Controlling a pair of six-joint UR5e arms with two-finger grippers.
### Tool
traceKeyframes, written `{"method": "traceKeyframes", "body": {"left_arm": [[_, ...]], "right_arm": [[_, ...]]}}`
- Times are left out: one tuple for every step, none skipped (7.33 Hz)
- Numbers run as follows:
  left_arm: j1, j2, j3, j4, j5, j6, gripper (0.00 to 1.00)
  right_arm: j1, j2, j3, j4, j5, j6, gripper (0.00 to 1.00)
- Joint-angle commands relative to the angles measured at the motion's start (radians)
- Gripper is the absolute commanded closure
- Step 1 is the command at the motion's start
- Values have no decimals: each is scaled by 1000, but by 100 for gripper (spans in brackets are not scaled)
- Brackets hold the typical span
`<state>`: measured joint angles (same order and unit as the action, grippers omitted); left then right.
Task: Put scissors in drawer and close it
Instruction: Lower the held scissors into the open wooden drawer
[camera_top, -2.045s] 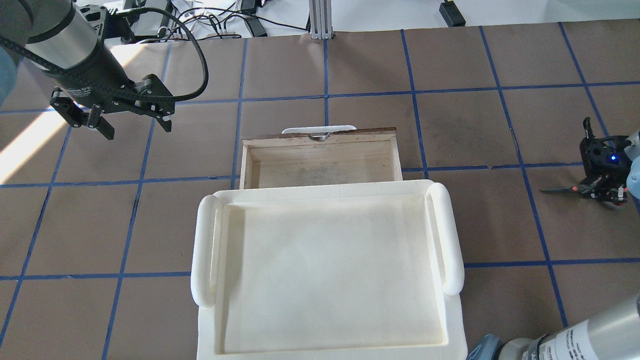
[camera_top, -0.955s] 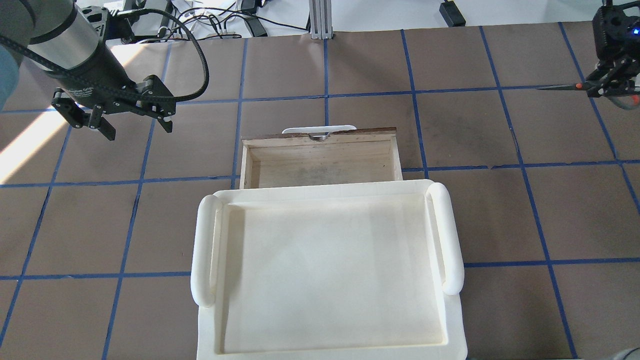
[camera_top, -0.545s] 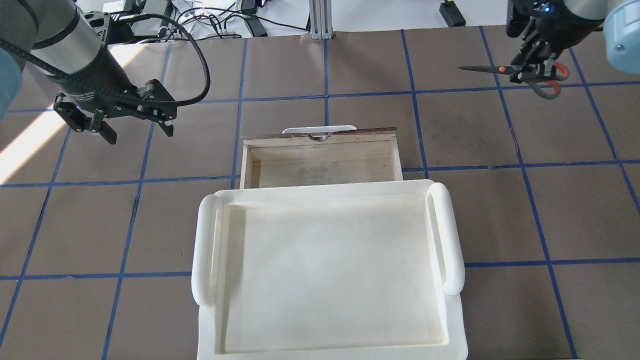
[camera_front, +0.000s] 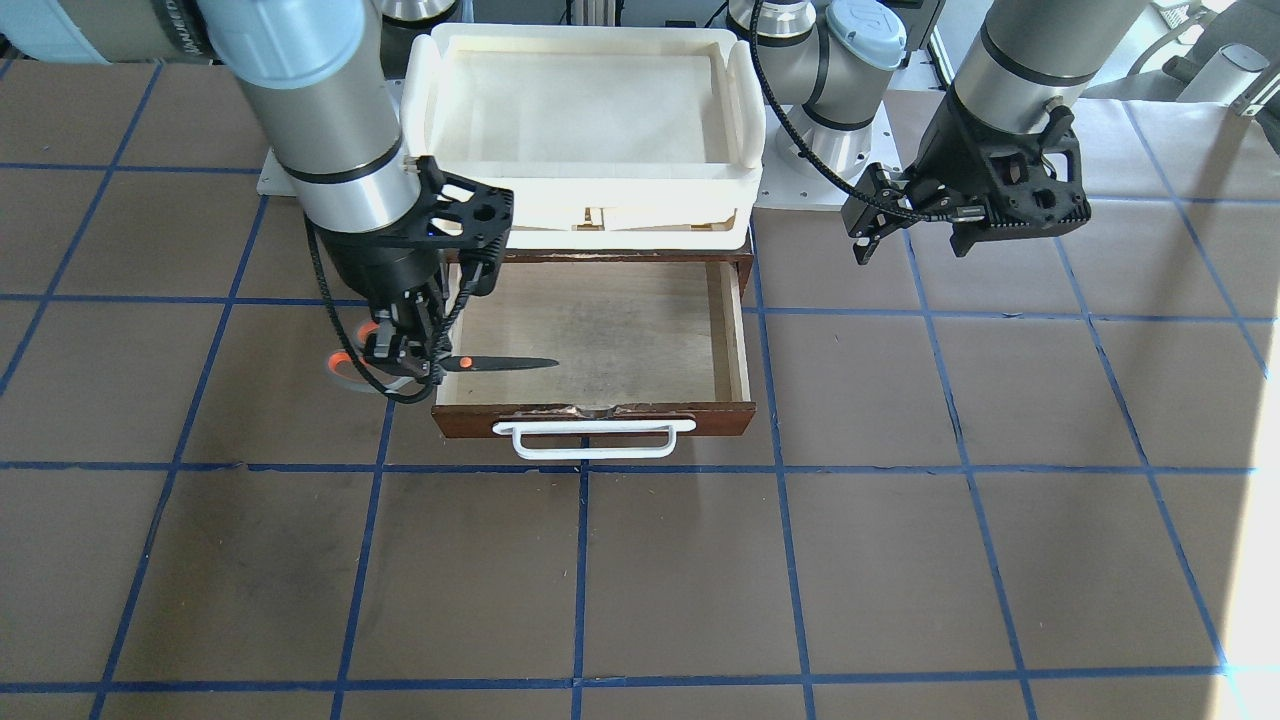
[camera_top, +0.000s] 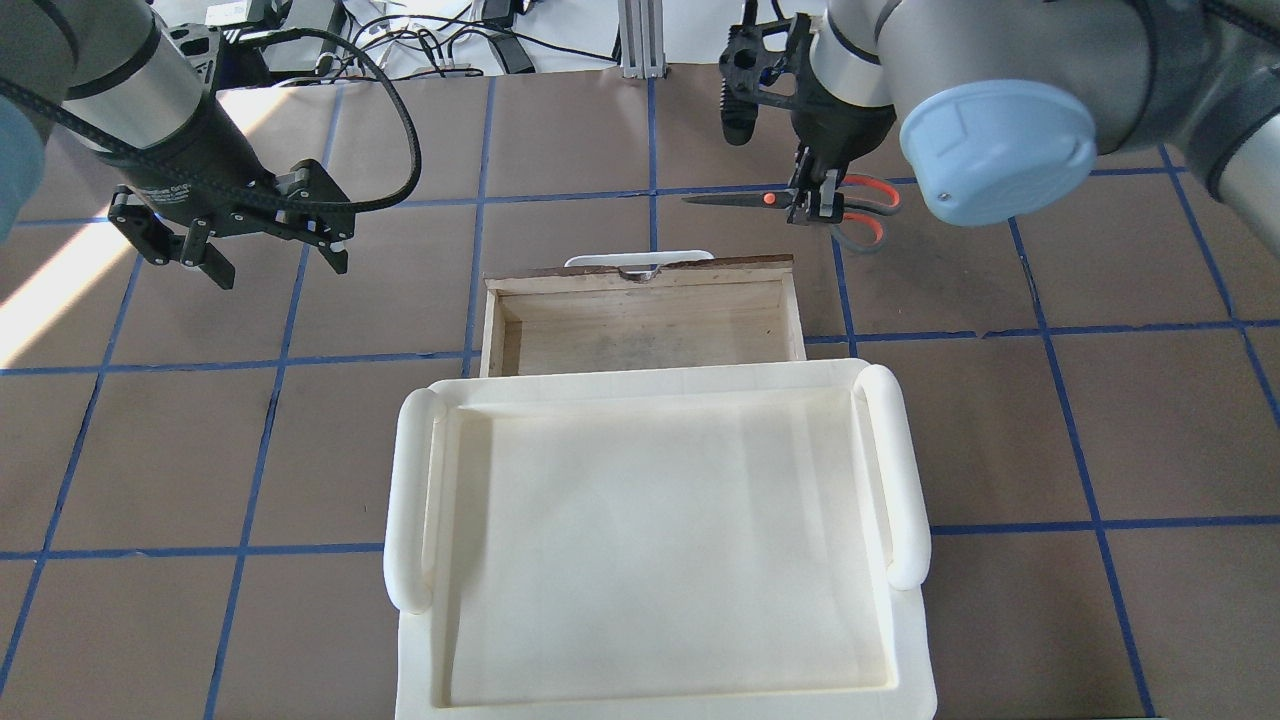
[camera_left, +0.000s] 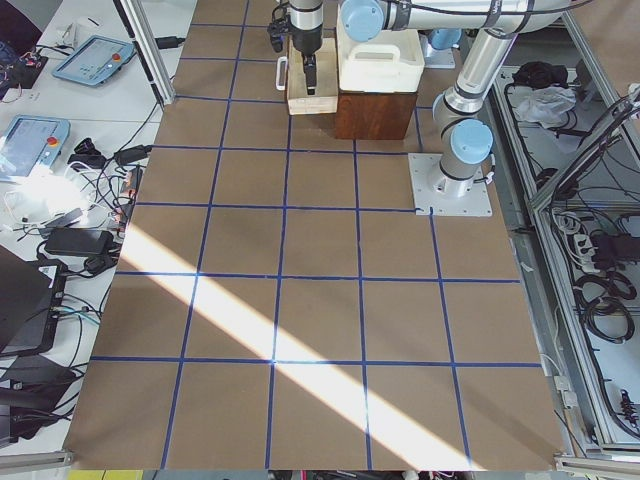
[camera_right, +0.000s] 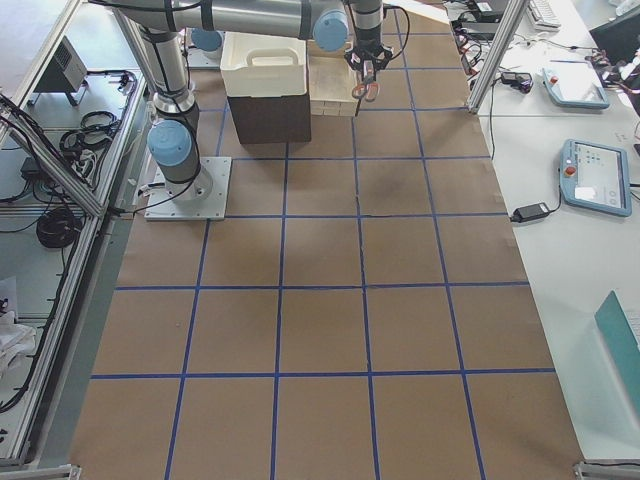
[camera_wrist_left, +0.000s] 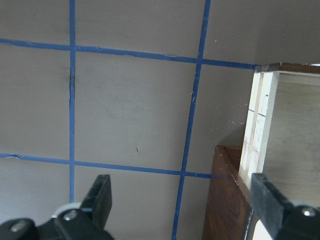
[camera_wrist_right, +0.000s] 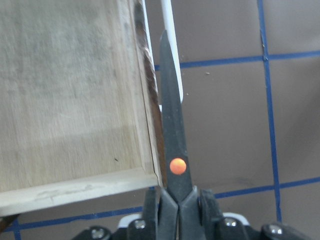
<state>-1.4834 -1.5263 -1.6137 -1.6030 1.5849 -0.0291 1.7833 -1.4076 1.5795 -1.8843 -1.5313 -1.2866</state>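
Note:
My right gripper (camera_top: 815, 200) is shut on the scissors (camera_top: 730, 199) just behind their orange pivot. It holds them level in the air, orange-and-grey handles toward the robot's right. In the right wrist view the dark blade (camera_wrist_right: 170, 110) runs along above the drawer's front panel, beside the pale interior (camera_wrist_right: 65, 90). The drawer (camera_top: 640, 340) stands pulled out and empty, with its white bar handle (camera_front: 592, 440) in front. In the front view the right gripper (camera_front: 405, 350) is at the drawer's corner. My left gripper (camera_top: 275, 262) is open and empty, off to the drawer's left.
A cream-white plastic tray (camera_top: 410, 500) sits on the dark cabinet above the drawer. The left wrist view shows the cabinet's brown side (camera_wrist_left: 225, 200) close to the left gripper (camera_wrist_left: 182, 200). The brown table has blue tape lines.
My right arm lifted the scissors from the table's right edge and carried them up and leftward to the drawer's front. The left gripper dipped slightly and stayed open.

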Motion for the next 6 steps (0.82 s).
{"method": "traceKeyframes", "body": {"left_arm": [[0, 0, 0, 0, 1, 0, 0], [0, 0, 0, 0, 1, 0, 0], [0, 0, 0, 0, 1, 0, 0], [0, -2, 0, 0, 1, 0, 0], [0, 0, 0, 0, 1, 0, 0], [0, 0, 0, 0, 1, 0, 0]], "right_arm": [[141, 71, -4, -21, -27, -2, 100], [148, 87, -12, -36, -39, 0, 100], [154, 98, -12, -39, -32, 15, 100], [183, 105, -12, -39, -33, 29, 100], [198, 119, -10, -38, -38, 79, 100], [197, 122, -10, -35, -27, 101, 100]]}}
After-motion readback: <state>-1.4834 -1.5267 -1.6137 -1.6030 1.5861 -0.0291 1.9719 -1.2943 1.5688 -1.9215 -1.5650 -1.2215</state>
